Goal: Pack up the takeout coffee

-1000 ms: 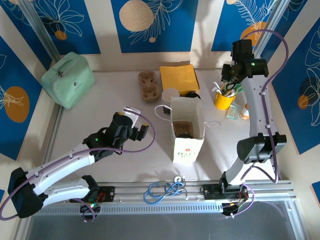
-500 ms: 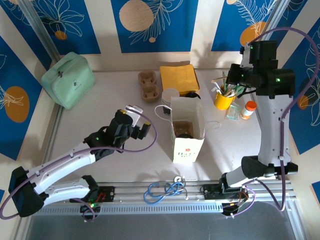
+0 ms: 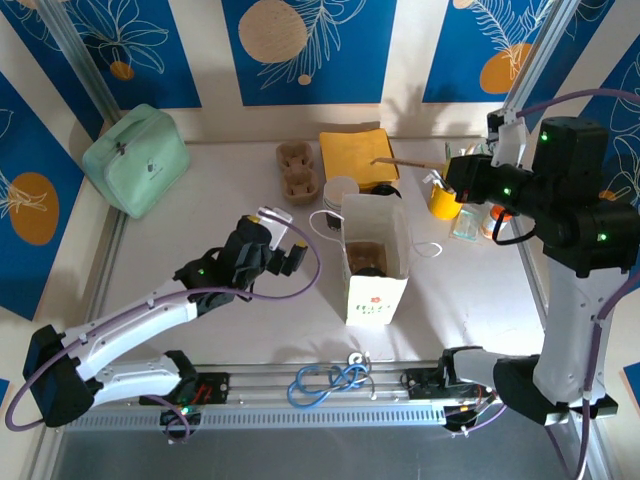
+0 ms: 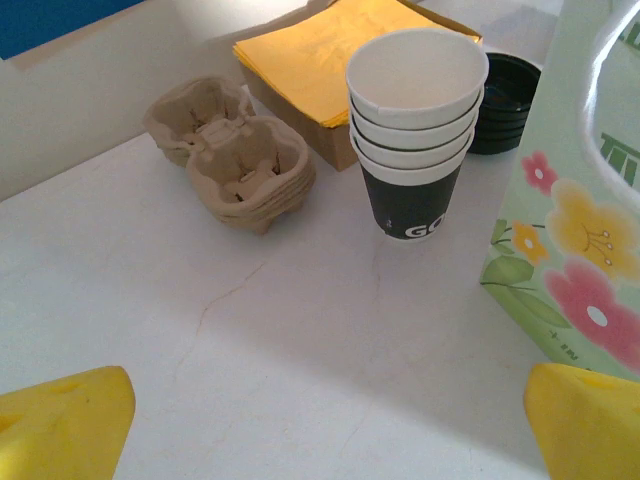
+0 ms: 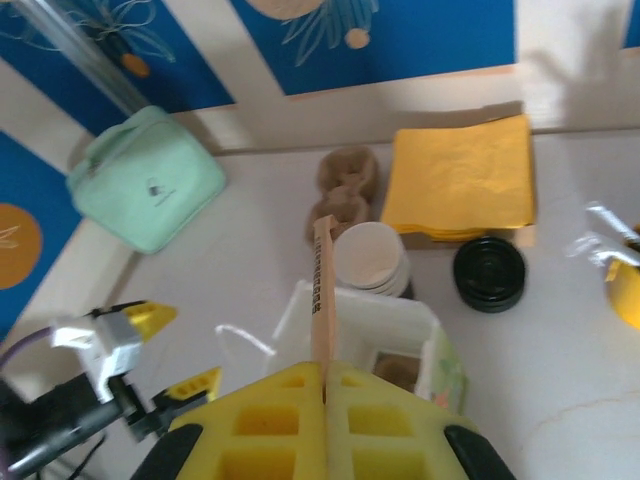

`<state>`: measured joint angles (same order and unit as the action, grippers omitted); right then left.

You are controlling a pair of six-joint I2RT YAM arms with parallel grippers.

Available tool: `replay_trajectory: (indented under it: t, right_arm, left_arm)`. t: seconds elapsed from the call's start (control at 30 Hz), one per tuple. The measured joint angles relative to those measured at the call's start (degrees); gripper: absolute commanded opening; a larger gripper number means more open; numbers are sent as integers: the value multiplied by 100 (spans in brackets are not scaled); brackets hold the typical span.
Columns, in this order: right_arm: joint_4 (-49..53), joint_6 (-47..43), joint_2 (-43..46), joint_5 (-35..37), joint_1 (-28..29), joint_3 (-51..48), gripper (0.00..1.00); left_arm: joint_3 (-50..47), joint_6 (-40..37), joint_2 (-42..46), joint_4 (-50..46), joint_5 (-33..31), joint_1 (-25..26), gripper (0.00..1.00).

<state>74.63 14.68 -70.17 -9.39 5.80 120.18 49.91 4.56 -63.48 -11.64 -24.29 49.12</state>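
One stack of paper cups (image 4: 415, 150) stands just behind the paper bag (image 3: 377, 295), at its rear left corner. Left gripper (image 3: 284, 233) hovers left of the bag, jaws spread wide, empty. Right gripper (image 5: 322, 375), raised behind and right of the bag, is clamped tight on a wooden stir stick (image 5: 321, 290).

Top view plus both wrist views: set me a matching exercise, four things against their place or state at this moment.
Things:
1. right hand
2. left hand
3. paper cups
4. green pouch

Place or state:
a. stacked, next to the paper bag
b. shut on a wooden stick
c. at the far left corner of the table
d. open, holding nothing

Pairs: 1-b; 2-d; 3-a; 4-c
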Motion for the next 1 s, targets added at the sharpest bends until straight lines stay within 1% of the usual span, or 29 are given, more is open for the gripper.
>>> replay_trajectory:
  t: [0.07, 0.17, 0.33, 0.47, 0.67, 1.0]
  right_arm:
    - [2, 46, 7, -144, 140, -39, 5]
    - [81, 140, 31, -129, 444, -219, 5]
    - [380, 278, 42, 146, 767, -525, 4]
    - [634, 321, 22, 350, 1003, -557, 4]
    - [927, 337, -61, 931, 1631, -636, 5]
    - [1067, 385, -713, 2017, 2664, -857, 8]
  left_arm:
    - [26, 0, 2, 2, -42, 0, 99]
    - [28, 4, 9, 0, -136, 0, 99]
    - [28, 4, 133, -9, -240, 0, 99]
    - [28, 4, 188, -15, -299, 0, 99]
    - [28, 4, 179, -20, -297, 0, 99]
    - [160, 9, 92, -234, -223, 0, 99]
